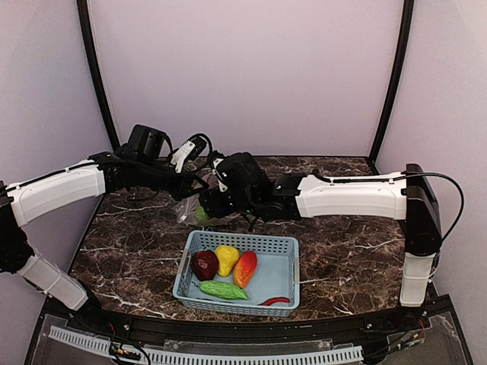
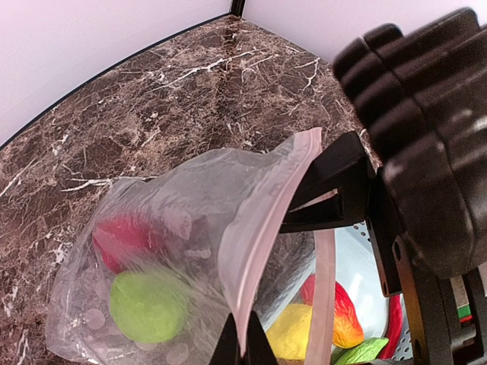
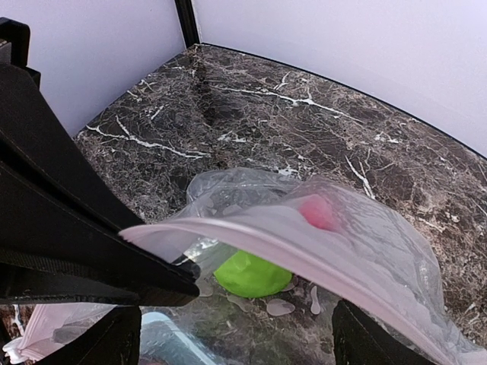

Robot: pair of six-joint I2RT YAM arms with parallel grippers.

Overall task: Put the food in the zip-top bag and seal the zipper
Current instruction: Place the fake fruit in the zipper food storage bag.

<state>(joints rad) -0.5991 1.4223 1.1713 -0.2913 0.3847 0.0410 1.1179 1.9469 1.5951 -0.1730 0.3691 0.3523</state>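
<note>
Left jaws (image 2: 242, 344) pinched shut on the zipper (image 2: 262, 228), right jaws (image 1: 211, 199) spread wide and empty at the zip-top bag (image 2: 152, 228) mouth, just behind the basket (image 1: 281, 242). Lift clear without snagging the zipper, then fetch the yellow pepper (image 1: 226, 258) from inside the basket.

**Dark Table, Pale Walls**

The table (image 1: 358, 258) is dark brown stone with thin white lines. Pale purple walls (image 1: 251, 68) stand at nine, twelve and three o'clock. Black poles (image 1: 97, 76) rise at eleven and one o'clock. The light is soft.
</note>
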